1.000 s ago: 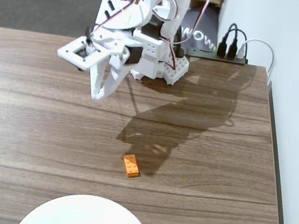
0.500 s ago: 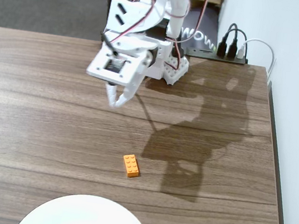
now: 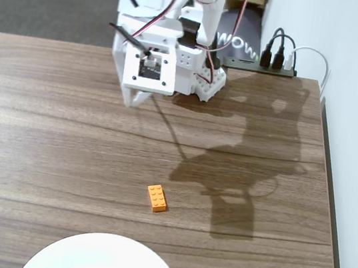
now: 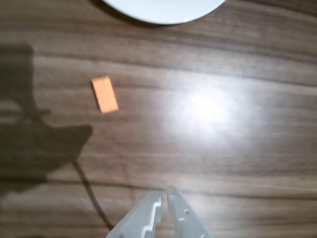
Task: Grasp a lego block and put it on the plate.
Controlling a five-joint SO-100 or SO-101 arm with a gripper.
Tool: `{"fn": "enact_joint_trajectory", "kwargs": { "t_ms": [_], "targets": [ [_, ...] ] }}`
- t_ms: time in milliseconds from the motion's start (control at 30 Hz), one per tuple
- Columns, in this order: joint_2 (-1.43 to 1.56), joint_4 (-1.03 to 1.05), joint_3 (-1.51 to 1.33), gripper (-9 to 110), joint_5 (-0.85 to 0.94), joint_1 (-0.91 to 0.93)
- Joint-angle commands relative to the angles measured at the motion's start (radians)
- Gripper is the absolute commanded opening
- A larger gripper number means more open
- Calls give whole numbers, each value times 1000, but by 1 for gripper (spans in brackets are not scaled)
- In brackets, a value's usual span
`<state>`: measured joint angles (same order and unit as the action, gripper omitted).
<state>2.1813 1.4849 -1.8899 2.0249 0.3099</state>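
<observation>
The orange lego block (image 3: 157,198) lies flat on the wooden table, a little above the plate (image 3: 104,261) in the fixed view. In the wrist view the lego block (image 4: 104,94) sits at upper left and the white plate (image 4: 163,10) crosses the top edge. My white gripper (image 3: 133,99) hangs near the arm's base at the far side of the table, well away from the block and mostly hidden under the wrist camera mount. Seen from the wrist, the gripper (image 4: 166,191) is shut, with nothing between the tips.
The arm's base (image 3: 201,77) stands at the table's far edge. Black plugs and cables (image 3: 278,54) sit beside it, against the white wall on the right. The arm's shadow (image 3: 240,177) falls to the right of the block.
The gripper has drawn back toward the base and turned, but still points at a slant to straight down. Its fingers have slipped under the wrist mount. The arm's shadow has shifted right, off the block. The block and plate have not moved.
</observation>
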Motion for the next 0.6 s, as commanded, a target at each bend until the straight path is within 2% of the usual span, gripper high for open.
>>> {"fn": "enact_joint_trajectory", "kwargs": {
  "t_ms": [0,567],
  "targets": [
    [-17,-5,51,1,78,25],
    [-173,-60,55,1,31,-71]
  ]
}}
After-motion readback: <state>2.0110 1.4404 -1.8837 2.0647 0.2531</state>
